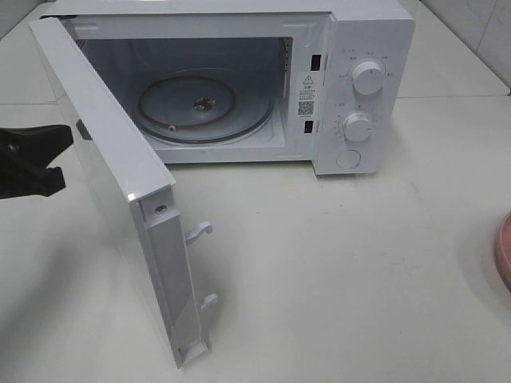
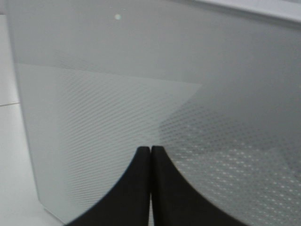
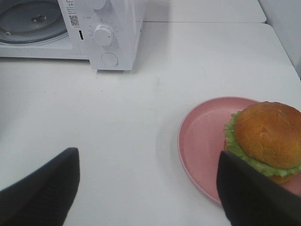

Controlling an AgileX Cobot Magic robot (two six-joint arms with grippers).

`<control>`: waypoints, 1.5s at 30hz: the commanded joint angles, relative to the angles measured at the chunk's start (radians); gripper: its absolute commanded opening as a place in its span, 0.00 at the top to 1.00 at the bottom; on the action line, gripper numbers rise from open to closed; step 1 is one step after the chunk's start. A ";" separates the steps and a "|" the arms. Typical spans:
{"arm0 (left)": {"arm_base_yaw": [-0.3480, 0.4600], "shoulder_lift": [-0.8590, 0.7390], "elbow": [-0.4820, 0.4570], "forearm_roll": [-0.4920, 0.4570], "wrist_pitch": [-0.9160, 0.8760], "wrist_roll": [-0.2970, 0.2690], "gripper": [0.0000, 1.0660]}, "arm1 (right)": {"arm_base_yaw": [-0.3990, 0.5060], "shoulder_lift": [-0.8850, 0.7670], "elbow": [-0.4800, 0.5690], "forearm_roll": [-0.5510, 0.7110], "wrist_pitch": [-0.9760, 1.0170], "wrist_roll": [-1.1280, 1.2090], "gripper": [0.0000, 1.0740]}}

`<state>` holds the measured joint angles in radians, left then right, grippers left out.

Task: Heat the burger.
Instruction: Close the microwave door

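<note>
The burger, with its golden-brown bun and green lettuce, sits on a round pink plate; it shows only in the right wrist view. My right gripper is open, hovering above the table a little short of the plate, with nothing between its black fingers. The white microwave stands at the back with its door swung wide open and a bare glass turntable inside. My left gripper is shut and empty, close to the door's outer glass at the far left.
Only a sliver of the pink plate shows at the right edge of the high view. The open door juts out toward the table's front. Two knobs sit on the microwave's control panel. White table lies between microwave and plate.
</note>
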<state>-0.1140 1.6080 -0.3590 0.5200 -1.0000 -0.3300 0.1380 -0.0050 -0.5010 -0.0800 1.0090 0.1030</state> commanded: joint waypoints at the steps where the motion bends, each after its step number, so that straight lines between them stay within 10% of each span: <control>1: -0.046 0.024 -0.009 -0.067 -0.016 0.031 1.00 | -0.007 -0.027 0.002 0.004 -0.008 0.002 0.29; 12: -0.212 0.124 -0.109 -0.145 -0.004 0.031 1.00 | -0.007 -0.027 0.002 0.004 -0.008 0.002 0.29; 33: -0.452 0.373 -0.649 -0.271 0.309 0.034 1.00 | -0.007 -0.027 0.002 0.004 -0.008 0.002 0.29; 45: -0.550 0.533 -0.918 -0.531 0.410 0.214 1.00 | -0.007 -0.027 0.002 0.004 -0.008 0.002 0.29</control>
<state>-0.6920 2.1370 -1.2430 0.1120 -0.5660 -0.1190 0.1380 -0.0050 -0.5010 -0.0800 1.0080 0.1030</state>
